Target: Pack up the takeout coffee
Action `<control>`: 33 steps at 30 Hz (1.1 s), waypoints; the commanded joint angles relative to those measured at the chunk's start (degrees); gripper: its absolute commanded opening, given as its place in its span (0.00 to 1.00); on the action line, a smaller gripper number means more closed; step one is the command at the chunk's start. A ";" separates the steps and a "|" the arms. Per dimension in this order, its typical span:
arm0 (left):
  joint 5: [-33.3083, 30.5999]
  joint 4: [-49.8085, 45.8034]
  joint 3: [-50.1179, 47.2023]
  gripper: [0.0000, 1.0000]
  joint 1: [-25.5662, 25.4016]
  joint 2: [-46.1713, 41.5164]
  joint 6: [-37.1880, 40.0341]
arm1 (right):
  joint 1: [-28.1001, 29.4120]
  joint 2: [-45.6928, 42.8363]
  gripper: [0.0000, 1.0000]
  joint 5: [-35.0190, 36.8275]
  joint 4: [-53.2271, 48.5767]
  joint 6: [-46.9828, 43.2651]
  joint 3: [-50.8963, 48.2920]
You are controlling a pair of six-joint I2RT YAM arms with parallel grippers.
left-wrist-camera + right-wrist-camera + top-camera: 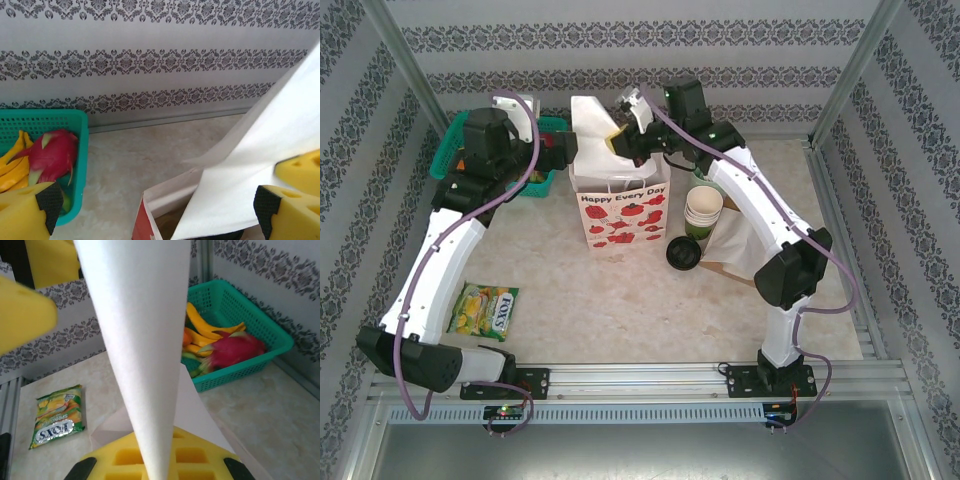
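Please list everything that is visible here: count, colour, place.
paper bag: one, white with red print, centre
lid: one, black, right of bag
cup stack: one, cream and green, behind lid
flat paper: one, tan, right of cups
candy packet: one, green-yellow, near left
basket: one, teal, far left
dragon fruit: one, pink, in basket
bananas: few, yellow, in basket
left tool: one, yellow pads, open, at bag's rim
right tool: one, yellow pads, shut on white paper sticking up from bag

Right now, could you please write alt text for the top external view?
The right gripper pinches the white paper sticking up from a white paper bag, the open left gripper beside it. A loose black lid lies just right of the bag.
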 commanded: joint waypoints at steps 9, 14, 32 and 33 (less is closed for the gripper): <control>-5.62 -0.32 -0.84 1.00 0.06 4.10 -2.21 | 1.98 -7.23 0.00 4.72 25.52 10.44 -17.91; -6.24 -0.82 -0.73 1.00 0.12 5.92 -3.16 | 2.46 -8.27 0.00 5.02 30.11 16.05 -22.29; -4.45 -1.96 0.53 1.00 0.16 9.59 -4.32 | 5.62 -12.89 0.00 12.15 22.14 16.53 -23.88; -4.51 -2.07 0.53 1.00 0.15 9.72 -4.40 | 5.68 -12.63 0.00 13.48 22.52 17.34 -24.70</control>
